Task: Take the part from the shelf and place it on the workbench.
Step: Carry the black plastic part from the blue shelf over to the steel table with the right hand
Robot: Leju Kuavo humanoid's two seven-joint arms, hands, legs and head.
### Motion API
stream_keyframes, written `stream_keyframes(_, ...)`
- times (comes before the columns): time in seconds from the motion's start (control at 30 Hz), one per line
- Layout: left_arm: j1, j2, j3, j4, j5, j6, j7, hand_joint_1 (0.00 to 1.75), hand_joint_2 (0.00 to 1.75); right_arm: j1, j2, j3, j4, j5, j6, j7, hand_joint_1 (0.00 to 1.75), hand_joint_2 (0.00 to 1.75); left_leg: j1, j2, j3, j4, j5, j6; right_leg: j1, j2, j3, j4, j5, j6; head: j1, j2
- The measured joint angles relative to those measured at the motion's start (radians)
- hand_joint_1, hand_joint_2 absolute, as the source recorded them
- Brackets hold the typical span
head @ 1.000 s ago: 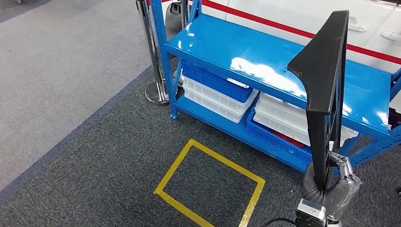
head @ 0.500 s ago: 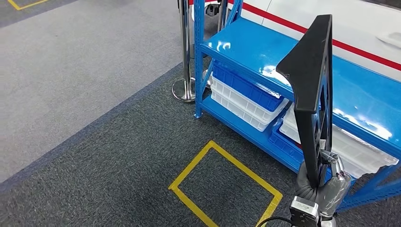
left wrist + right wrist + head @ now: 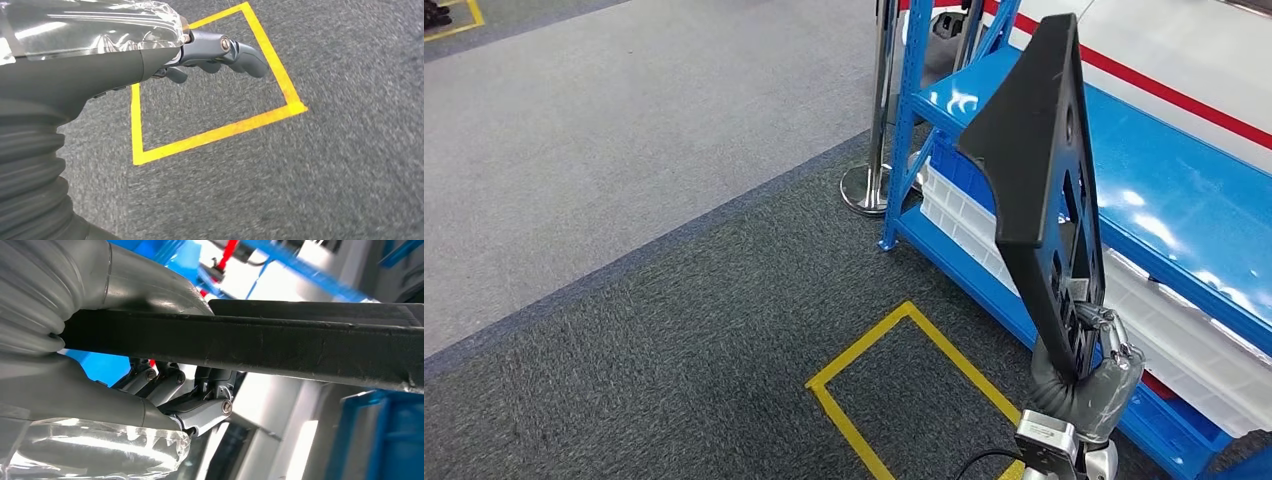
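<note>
The part (image 3: 1039,170), a long black piece with a broad triangular upper end and cut-outs along its lower length, is held upright by its narrow lower end in the right hand (image 3: 1089,385), off the shelf (image 3: 1184,190) and in front of its blue top board. In the right wrist view the part (image 3: 280,342) is seen as a stiff dark bar with scuffed edges, clamped between the thumb and the fingers (image 3: 165,382) wrapped around it. It is judged to be rigid and fairly light for its length, but top-heavy, since the wide end stands high above the grip; a hold nearer the middle would be steadier, and swinging is to be avoided while it is carried. The left hand (image 3: 220,52) hangs over the dark carpet with its fingers loosely curled and nothing in them. A yellow taped square (image 3: 914,390) is marked on the floor beside the shelf's near corner, where white bins (image 3: 964,225) are stacked below. No workbench is seen.
</note>
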Motion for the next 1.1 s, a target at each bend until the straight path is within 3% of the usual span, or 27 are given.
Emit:
stream_keyframes(0.07, -0.001, 0.002, 0.0, 0.0, -0.01, -0.002, 0.016, 0.0, 1.75, 0.0, 0.0, 0.005, -0.002, 0.018, -0.001, 0.006, 1.75, 1.75, -0.003, -0.018, -0.003, -0.007, 0.003, 0.013, 0.001, -0.02, 0.003, -0.001, 0.0, 0.011, 0.0, 0.0)
stream_keyframes(0.1, 0.001, 0.003, -0.001, 0.0, -0.016, -0.003, 0.025, 0.0, 1.75, 0.005, 0.0, 0.006, -0.005, 0.021, -0.002, 0.008, 1.75, 1.75, -0.002, -0.029, -0.004, -0.011, 0.007, 0.019, -0.001, -0.016, 0.004, 0.001, -0.004, 0.017, 0.0, 0.0)
stream_keyframes(0.17, 0.003, 0.005, -0.002, 0.0, -0.023, -0.006, 0.034, 0.0, 1.75, 0.023, 0.0, 0.006, -0.015, 0.021, -0.002, 0.005, 1.75, 1.75, 0.004, -0.051, -0.003, -0.021, 0.016, 0.031, -0.005, 0.029, -0.012, 0.046, -0.041, 0.027, 0.0, 0.0)
stream_keyframes(0.23, 0.003, 0.006, -0.003, 0.0, -0.019, -0.008, 0.036, 0.0, 1.75, 0.045, 0.0, 0.006, -0.022, 0.019, -0.002, -0.001, 1.75, 1.75, 0.005, -0.072, -0.008, -0.023, 0.021, 0.039, -0.007, 0.082, -0.068, 0.163, -0.109, 0.03, 0.0, 0.0)
stream_keyframes(0.3, 0.004, 0.006, -0.002, 0.0, 0.0, -0.008, 0.031, 0.0, 1.75, 0.059, 0.0, 0.004, -0.026, 0.017, -0.002, -0.002, 1.75, 1.75, 0.003, -0.097, -0.014, -0.021, 0.023, 0.041, -0.007, 0.094, -0.122, 0.27, -0.146, 0.032, 0.0, 0.0)
stream_keyframes(0.33, 0.005, 0.006, 0.0, 0.0, 0.014, -0.009, 0.025, 0.0, 1.75, 0.061, 0.0, 0.002, -0.027, 0.017, -0.002, 0.0, 1.75, 1.75, 0.003, -0.11, -0.015, -0.018, 0.024, 0.041, -0.007, 0.095, -0.126, 0.276, -0.136, 0.031, 0.0, 0.0)
stream_keyframes(0.37, 0.006, 0.005, 0.004, 0.0, 0.027, -0.009, 0.019, 0.0, 1.75, 0.059, 0.0, 0.0, -0.028, 0.017, -0.002, 0.004, 1.75, 1.75, 0.003, -0.123, -0.016, -0.016, 0.024, 0.04, -0.008, 0.098, -0.111, 0.243, -0.106, 0.03, 0.0, 0.0)
stream_keyframes(0.4, 0.006, 0.003, 0.008, 0.0, 0.038, -0.009, 0.013, 0.0, 1.75, 0.055, 0.0, -0.003, -0.029, 0.017, -0.002, 0.009, 1.75, 1.75, 0.003, -0.136, -0.017, -0.012, 0.024, 0.038, -0.009, 0.109, -0.08, 0.18, -0.067, 0.028, 0.0, 0.0)
stream_keyframes(0.47, 0.004, -0.002, 0.015, 0.0, 0.047, -0.01, 0.008, 0.0, 1.75, 0.046, 0.0, -0.009, -0.033, 0.018, -0.002, 0.02, 1.75, 1.75, 0.001, -0.16, -0.022, -0.002, 0.023, 0.03, -0.01, 0.15, -0.023, 0.058, -0.019, 0.023, 0.0, 0.0)
stream_keyframes(0.53, 0.003, -0.006, 0.018, 0.0, 0.045, -0.01, 0.009, 0.0, 1.75, 0.042, 0.0, -0.016, -0.047, 0.028, -0.002, 0.03, 1.75, 1.75, 0.002, -0.18, -0.031, 0.004, 0.025, 0.018, -0.008, 0.167, -0.007, 0.017, -0.014, 0.018, 0.0, 0.0)
stream_keyframes(0.6, 0.007, -0.008, 0.018, 0.0, 0.037, -0.009, 0.014, 0.0, 1.75, 0.043, 0.001, -0.025, -0.069, 0.041, -0.002, 0.039, 1.75, 1.75, 0.006, -0.196, -0.039, 0.004, 0.029, 0.005, -0.008, 0.144, -0.006, 0.013, -0.008, 0.008, 0.0, 0.0)
stream_keyframes(0.67, 0.01, -0.011, 0.017, 0.0, 0.029, -0.008, 0.02, 0.0, 1.75, 0.047, 0.004, -0.032, -0.091, 0.049, -0.002, 0.042, 1.75, 1.75, 0.005, -0.163, -0.058, 0.04, 0.005, -0.005, -0.011, 0.12, -0.004, 0.004, -0.002, -0.006, -0.001, 0.0)
stream_keyframes(0.73, 0.009, -0.012, 0.017, 0.0, 0.021, -0.007, 0.027, 0.0, 1.75, 0.058, 0.008, -0.038, -0.11, 0.054, -0.002, 0.042, 1.75, 1.75, 0.006, -0.104, -0.11, 0.153, -0.06, -0.013, -0.008, 0.093, -0.003, 0.001, -0.001, -0.015, -0.002, 0.0)
stream_keyframes(0.8, 0.009, -0.013, 0.015, 0.0, 0.012, -0.007, 0.035, 0.0, 1.75, 0.071, 0.01, -0.046, -0.119, 0.057, -0.002, 0.04, 1.75, 1.75, 0.012, -0.08, -0.162, 0.272, -0.11, -0.02, -0.003, 0.064, -0.003, 0.001, -0.002, -0.018, -0.002, 0.0)
stream_keyframes(0.83, 0.01, -0.013, 0.014, 0.0, 0.01, -0.007, 0.039, 0.0, 1.75, 0.075, 0.01, -0.05, -0.121, 0.058, -0.002, 0.04, 1.75, 1.75, 0.014, -0.076, -0.166, 0.288, -0.109, -0.022, -0.001, 0.05, -0.003, 0.001, -0.003, -0.018, -0.002, 0.0)
stream_keyframes(0.87, 0.011, -0.013, 0.013, 0.0, 0.009, -0.007, 0.041, 0.0, 1.75, 0.079, 0.011, -0.053, -0.124, 0.058, -0.002, 0.039, 1.75, 1.75, 0.015, -0.072, -0.149, 0.261, -0.09, -0.022, -0.001, 0.037, -0.002, 0.001, -0.004, -0.017, -0.002, 0.0)
stream_keyframes(0.9, 0.011, -0.013, 0.012, 0.0, 0.011, -0.007, 0.042, 0.0, 1.75, 0.083, 0.011, -0.055, -0.127, 0.057, -0.002, 0.039, 1.75, 1.75, 0.015, -0.061, -0.112, 0.199, -0.059, -0.021, 0.0, 0.025, 0.0, 0.001, -0.005, -0.016, -0.002, 0.0)
stream_keyframes(0.97, 0.008, -0.013, 0.011, 0.0, 0.018, -0.007, 0.038, 0.0, 1.75, 0.088, 0.011, -0.058, -0.135, 0.051, -0.002, 0.037, 1.75, 1.75, 0.008, -0.019, -0.034, 0.057, -0.015, -0.01, 0.002, 0.004, 0.005, 0.002, -0.01, -0.009, -0.002, 0.0)
stream_keyframes(1.0, 0.006, -0.013, 0.011, 0.0, 0.022, -0.007, 0.035, 0.0, 1.75, 0.09, 0.011, -0.06, -0.139, 0.048, -0.002, 0.036, 1.75, 1.75, 0.004, -0.005, -0.012, 0.017, -0.007, -0.003, 0.004, -0.005, 0.007, 0.002, -0.011, -0.005, -0.002, 0.0)
stream_keyframes(1.03, 0.004, -0.013, 0.011, 0.0, 0.025, -0.008, 0.033, 0.0, 1.75, 0.091, 0.011, -0.061, -0.142, 0.045, -0.002, 0.035, 1.75, 1.75, -0.001, -0.001, -0.006, 0.001, -0.007, 0.004, 0.005, -0.014, 0.008, 0.002, -0.013, 0.0, -0.002, 0.0)
stream_keyframes(1.1, 0.005, -0.011, 0.011, 0.0, 0.028, -0.008, 0.031, 0.0, 1.75, 0.093, 0.012, -0.063, -0.146, 0.043, -0.002, 0.035, 1.75, 1.75, -0.001, -0.024, -0.008, -0.003, -0.003, 0.016, 0.005, -0.025, 0.012, 0.002, -0.016, 0.011, -0.002, 0.0)
